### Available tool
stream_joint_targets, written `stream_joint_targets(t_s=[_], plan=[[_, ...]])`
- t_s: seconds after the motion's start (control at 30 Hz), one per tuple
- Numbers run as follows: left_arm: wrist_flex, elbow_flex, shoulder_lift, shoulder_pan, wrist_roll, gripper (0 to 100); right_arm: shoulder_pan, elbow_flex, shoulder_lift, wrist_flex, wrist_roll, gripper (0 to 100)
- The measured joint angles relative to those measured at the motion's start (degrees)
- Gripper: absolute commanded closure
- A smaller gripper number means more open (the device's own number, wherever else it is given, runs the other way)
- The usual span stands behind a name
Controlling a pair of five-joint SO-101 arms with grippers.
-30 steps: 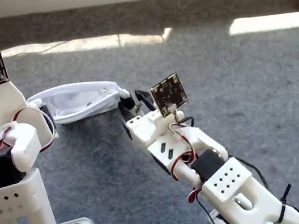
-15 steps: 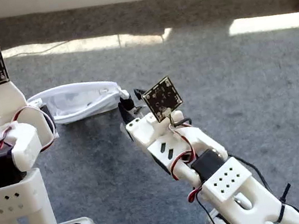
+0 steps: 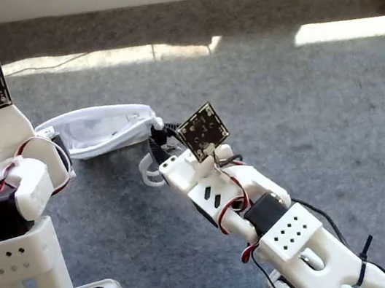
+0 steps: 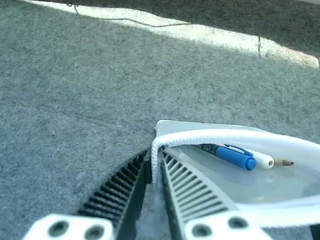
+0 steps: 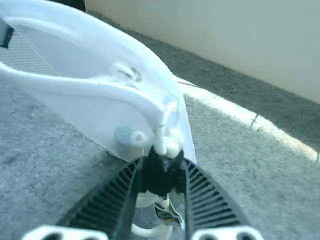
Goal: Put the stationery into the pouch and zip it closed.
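A white pouch lies on the grey carpet between the two arms, its top seam open. Through that opening I see a blue pen and a white pen lying inside the pouch. My left gripper is shut on the pouch's near end edge. At the opposite end of the pouch, my right gripper is shut on the black zipper pull, and it touches that end.
Grey carpet spreads all around, with sunlit patches along the far side. A pale wall stands beyond the pouch. A small white loop hangs beside the right gripper.
The right arm has swung a little to the left, closing onto the pouch's end, and its wrist has turned. The left arm and the pouch have stayed put.
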Motion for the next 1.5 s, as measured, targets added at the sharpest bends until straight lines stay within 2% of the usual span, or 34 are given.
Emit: stream_joint_targets(t_s=[0.1, 0.2, 0.73, 0.93, 1.07, 1.2, 1.5], plan=[[0.0, 0.0, 0.0, 0.0, -0.1, 99, 0.1, 0.0, 0.0, 0.0, 5.0, 99.5], [0.0, 0.0, 0.0, -0.1, -0.1, 99, 0.1, 0.0, 0.0, 0.0, 6.8, 99.5], [0.0, 0.2, 0.0, 0.0, -0.1, 99, -2.7, 12.3, -19.5, -0.1, 7.6, 99.5], [-1.0, 0.6, 0.0, -0.1, 0.0, 86, -3.1, 12.5, -19.7, 0.4, 7.6, 99.5], [-1.1, 1.8, 1.2, -0.4, 0.0, 79, -4.5, 12.5, -20.0, 5.5, 7.6, 99.5], [-1.5, 1.8, 1.1, 0.5, 0.0, 79, -6.4, 12.6, -20.6, 12.3, 7.6, 99.5], [-4.7, 1.8, 1.1, 8.0, 0.0, 79, -7.3, 12.6, -21.5, 20.0, 7.6, 99.5]])
